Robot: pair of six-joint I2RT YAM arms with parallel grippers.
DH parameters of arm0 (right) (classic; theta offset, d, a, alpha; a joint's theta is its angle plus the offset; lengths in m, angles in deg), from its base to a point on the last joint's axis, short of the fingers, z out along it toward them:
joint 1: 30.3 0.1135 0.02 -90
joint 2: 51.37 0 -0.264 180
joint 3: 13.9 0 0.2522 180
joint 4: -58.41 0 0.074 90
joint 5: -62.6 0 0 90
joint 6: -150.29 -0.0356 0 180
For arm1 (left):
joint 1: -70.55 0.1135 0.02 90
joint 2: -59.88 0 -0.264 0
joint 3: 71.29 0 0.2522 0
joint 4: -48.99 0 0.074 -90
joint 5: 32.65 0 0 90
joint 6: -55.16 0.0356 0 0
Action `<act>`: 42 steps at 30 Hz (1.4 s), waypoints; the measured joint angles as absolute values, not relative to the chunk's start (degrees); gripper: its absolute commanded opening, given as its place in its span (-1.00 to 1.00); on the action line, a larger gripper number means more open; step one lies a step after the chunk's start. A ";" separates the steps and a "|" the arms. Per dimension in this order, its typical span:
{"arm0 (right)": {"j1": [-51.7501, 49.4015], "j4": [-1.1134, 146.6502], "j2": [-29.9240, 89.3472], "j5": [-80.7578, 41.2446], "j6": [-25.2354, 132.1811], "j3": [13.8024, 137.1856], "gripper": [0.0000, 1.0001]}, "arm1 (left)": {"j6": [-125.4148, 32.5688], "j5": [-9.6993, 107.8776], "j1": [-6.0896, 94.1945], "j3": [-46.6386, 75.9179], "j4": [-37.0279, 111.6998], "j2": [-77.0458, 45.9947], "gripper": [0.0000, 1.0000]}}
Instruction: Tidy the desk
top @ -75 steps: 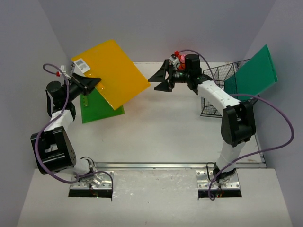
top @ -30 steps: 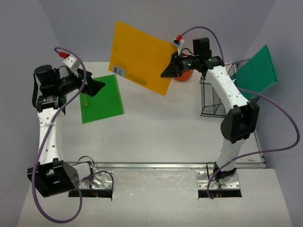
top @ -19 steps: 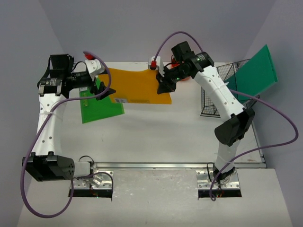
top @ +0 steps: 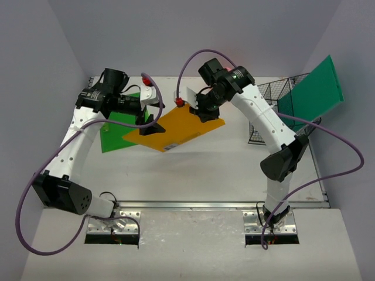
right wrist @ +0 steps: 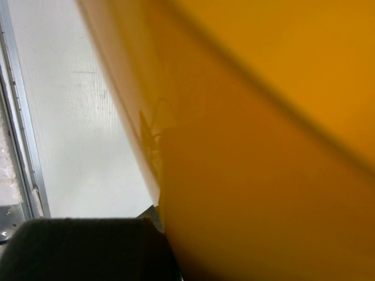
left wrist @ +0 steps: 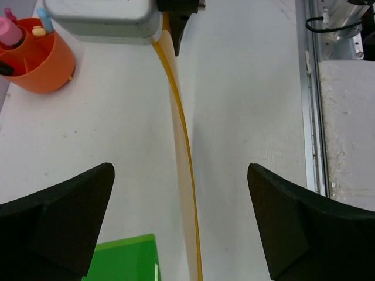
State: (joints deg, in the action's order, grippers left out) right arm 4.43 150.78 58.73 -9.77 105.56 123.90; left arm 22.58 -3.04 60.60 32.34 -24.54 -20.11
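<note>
Here, white desk mid-frame, open room lower down, right gripper clamped on the upper edge of an orange sheet, left gripper wide open around its left edge, wire basket at right holding a green board.

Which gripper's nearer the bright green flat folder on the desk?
Left. Left gripper hangs open beside the bright green folder; right gripper, shut on the flat orange folder, is farther.
</note>
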 measured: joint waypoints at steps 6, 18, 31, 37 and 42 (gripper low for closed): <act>5.93 150.78 59.81 -12.00 105.78 125.08 -1.00 | 21.61 -1.17 56.57 31.02 -24.42 -24.06 0.08; 5.46 151.11 59.50 -14.62 102.23 125.19 0.51 | 13.21 0.16 56.08 21.66 -13.03 -24.87 -1.00; -19.47 131.78 50.39 12.70 79.44 109.73 0.97 | -23.81 -12.72 69.19 2.48 25.86 -18.99 -1.00; -31.13 110.50 41.46 26.16 60.17 86.99 0.97 | -35.45 -16.86 69.00 1.50 39.42 -18.85 -1.00; -28.75 91.18 40.50 34.85 44.46 78.03 0.97 | -39.67 -17.82 68.92 1.50 44.24 -18.75 -1.00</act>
State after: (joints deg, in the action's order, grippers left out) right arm -28.75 91.18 40.50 34.85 44.46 78.03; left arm -39.67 -17.82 68.92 1.50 44.24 -18.75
